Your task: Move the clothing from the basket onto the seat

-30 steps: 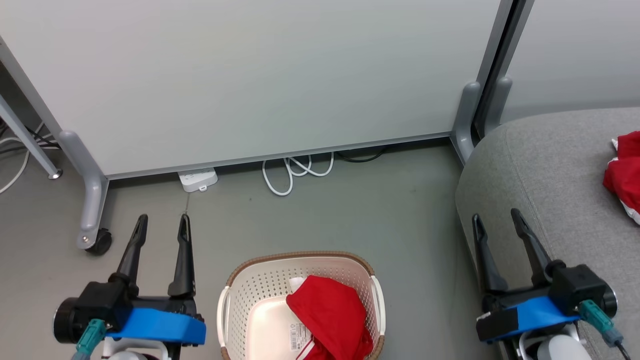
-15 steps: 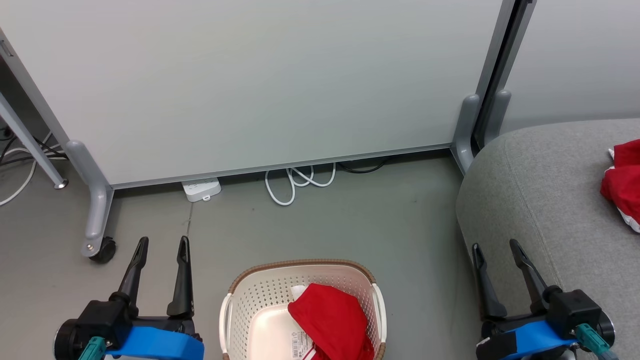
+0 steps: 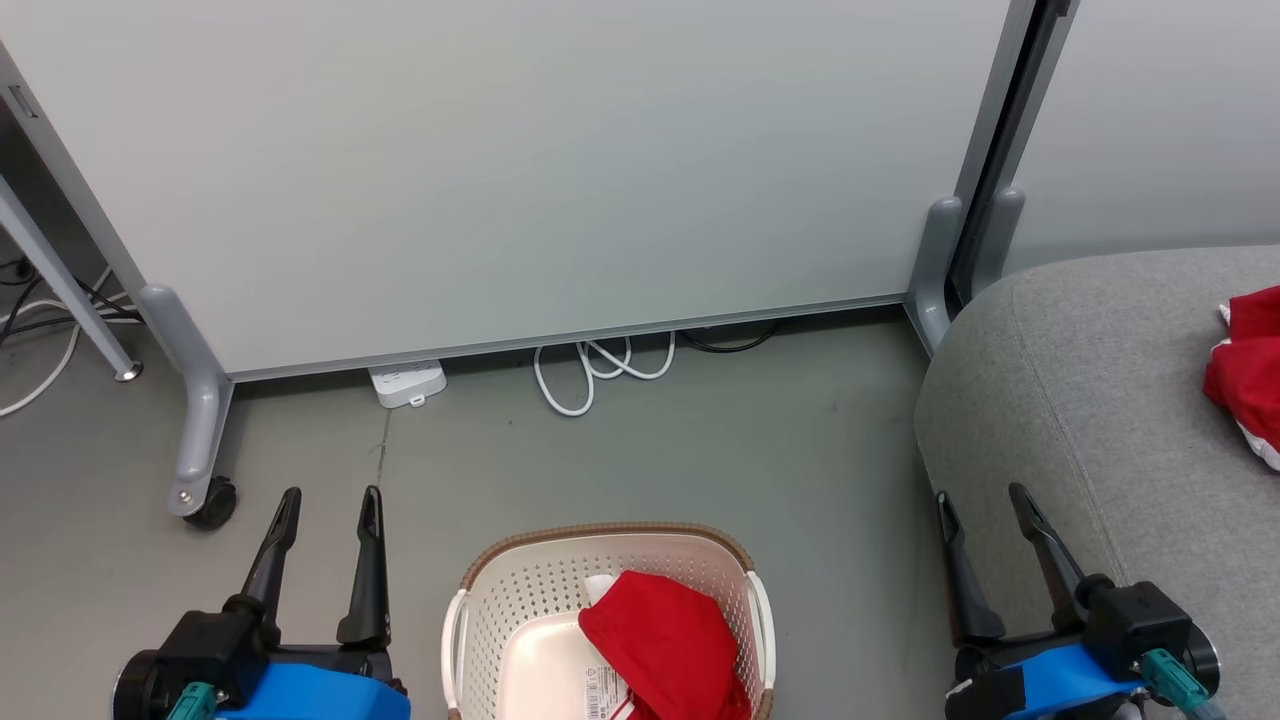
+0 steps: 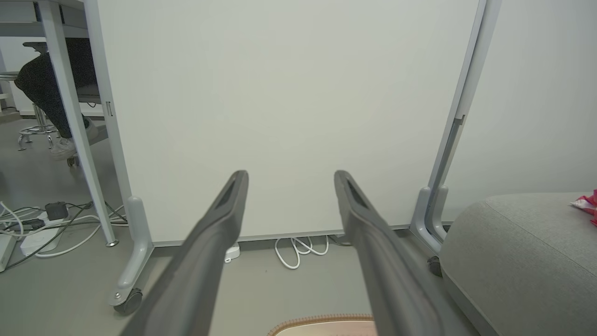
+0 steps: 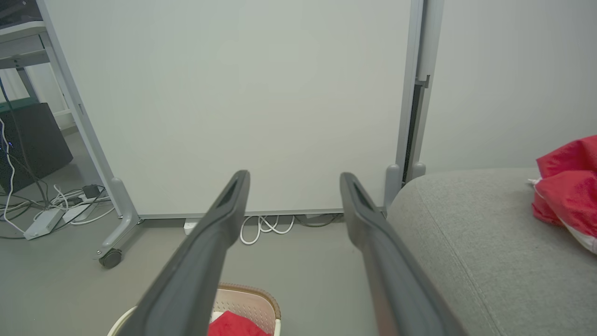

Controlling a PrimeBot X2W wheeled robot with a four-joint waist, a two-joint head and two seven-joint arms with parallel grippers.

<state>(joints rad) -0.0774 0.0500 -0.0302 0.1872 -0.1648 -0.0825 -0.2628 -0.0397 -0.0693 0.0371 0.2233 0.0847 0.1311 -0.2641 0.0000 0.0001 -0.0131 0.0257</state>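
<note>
two open grippers flank the basket; one red garment inside it, one on the seat.
the left gripper point(image 3: 331, 492) is over the floor point(image 3: 700, 450) just left of the basket point(image 3: 600, 532), jaws spread wide, nothing between them. the right gripper point(image 3: 979, 493) is at the rounded edge of the seat point(image 3: 1100, 400), jaws equally wide and empty. one red garment point(image 3: 665, 640) lies in the basket's right half, between both grippers, touching neither; the other garment point(image 3: 1245, 370) lies on the seat, well apart from the right gripper.

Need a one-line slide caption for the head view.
Open left gripper and right gripper flank the basket, one red garment inside; second garment lies on the seat.
</note>
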